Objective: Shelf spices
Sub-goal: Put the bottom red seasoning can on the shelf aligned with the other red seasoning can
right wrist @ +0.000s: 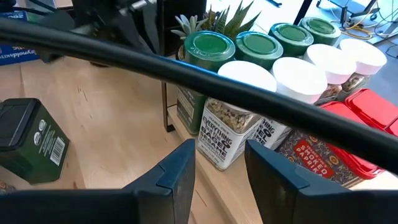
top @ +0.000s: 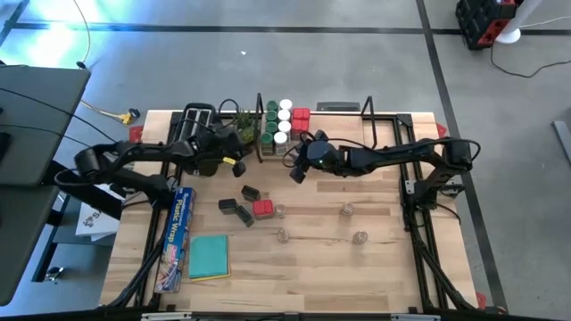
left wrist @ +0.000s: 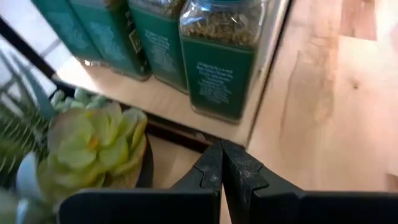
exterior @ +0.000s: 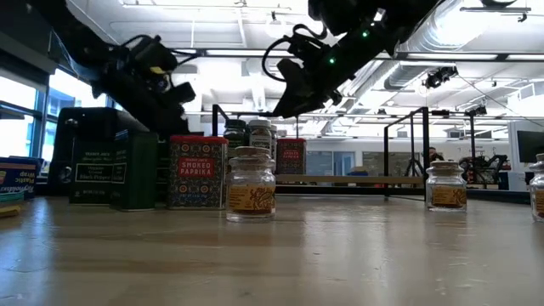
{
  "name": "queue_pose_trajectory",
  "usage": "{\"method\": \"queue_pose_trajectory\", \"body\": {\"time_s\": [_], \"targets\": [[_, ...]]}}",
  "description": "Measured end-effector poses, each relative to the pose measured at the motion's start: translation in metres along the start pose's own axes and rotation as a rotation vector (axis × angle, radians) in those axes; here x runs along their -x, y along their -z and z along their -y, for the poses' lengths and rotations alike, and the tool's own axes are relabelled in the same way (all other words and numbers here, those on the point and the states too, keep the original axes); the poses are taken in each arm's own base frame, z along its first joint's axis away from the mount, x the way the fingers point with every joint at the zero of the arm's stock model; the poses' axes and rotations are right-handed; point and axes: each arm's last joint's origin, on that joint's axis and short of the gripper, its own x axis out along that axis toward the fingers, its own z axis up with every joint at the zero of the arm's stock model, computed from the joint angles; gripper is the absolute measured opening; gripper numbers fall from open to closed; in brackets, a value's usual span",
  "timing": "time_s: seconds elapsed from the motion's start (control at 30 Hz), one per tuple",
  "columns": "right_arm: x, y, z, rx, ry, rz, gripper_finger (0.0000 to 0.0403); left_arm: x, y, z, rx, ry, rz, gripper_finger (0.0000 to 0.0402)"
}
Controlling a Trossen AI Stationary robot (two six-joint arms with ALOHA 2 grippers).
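Observation:
The shelf (top: 287,143) stands at the table's far middle and carries green-lidded jars (right wrist: 210,46), white-lidded jars (right wrist: 249,78) and red tins (right wrist: 367,109). More spices rest on the table in front of it: dark tins (top: 236,210), a red tin (top: 262,209) and tiny clear jars (top: 346,209). My right gripper (right wrist: 217,171) hovers open at the shelf's near end, pointing at a white-lidded jar (right wrist: 230,127), with nothing between its fingers. My left gripper (left wrist: 222,167) is shut and empty, low by the shelf's left side, facing green-labelled jars (left wrist: 217,71).
A potted succulent (left wrist: 93,143) sits right beside my left gripper, and a black toaster (top: 198,134) stands behind it. A long wrap box (top: 178,236) and a teal pad (top: 210,257) lie at the near left. A black cable (right wrist: 186,71) crosses the right wrist view.

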Motion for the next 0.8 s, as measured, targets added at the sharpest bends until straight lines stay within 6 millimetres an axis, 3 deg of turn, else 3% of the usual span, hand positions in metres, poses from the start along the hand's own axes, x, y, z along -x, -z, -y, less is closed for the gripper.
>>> {"method": "queue_pose_trajectory", "body": {"time_s": [0.4, 0.8], "targets": [[0.000, 0.000, -0.001, 0.001, -0.004, 0.000, 0.0133, -0.031, 0.007, 0.002, -0.097, 0.004, 0.048, 0.0000], [0.000, 0.000, -0.001, 0.001, -0.004, 0.000, 0.0133, -0.042, 0.008, 0.002, -0.109, 0.036, 0.101, 0.0000]]}}
